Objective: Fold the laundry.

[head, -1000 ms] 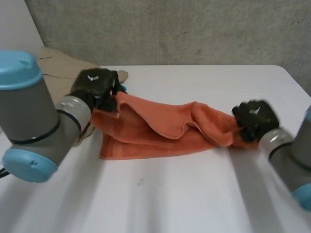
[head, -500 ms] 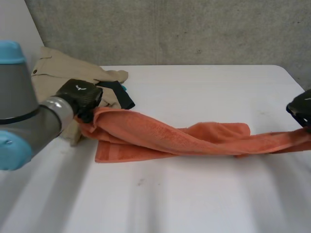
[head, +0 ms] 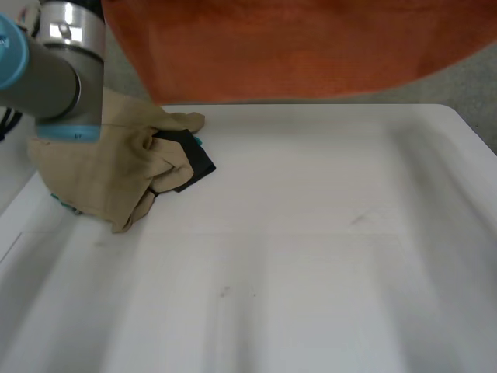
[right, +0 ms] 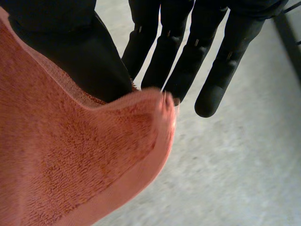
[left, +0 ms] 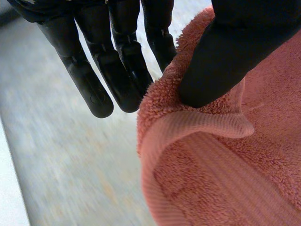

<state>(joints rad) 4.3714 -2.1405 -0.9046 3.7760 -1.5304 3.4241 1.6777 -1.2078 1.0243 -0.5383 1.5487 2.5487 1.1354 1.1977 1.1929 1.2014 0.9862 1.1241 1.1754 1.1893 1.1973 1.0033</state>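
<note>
My left hand (left: 221, 56) pinching a corner of the orange terry towel (left: 225, 160) between thumb and straight fingers, my right hand (right: 75, 47) pinching another corner likewise, towel hanging high above the white surface (head: 311, 256), crumpled beige garment (head: 109, 175) lying at the surface's far left

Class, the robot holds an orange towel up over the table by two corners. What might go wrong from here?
The left hand and right hand each pinch just a corner of the towel between thumb and fingers, so a corner may slip free.
The beige clothes lie on the table by the left arm; the lowered towel may land on them or drag them.
</note>
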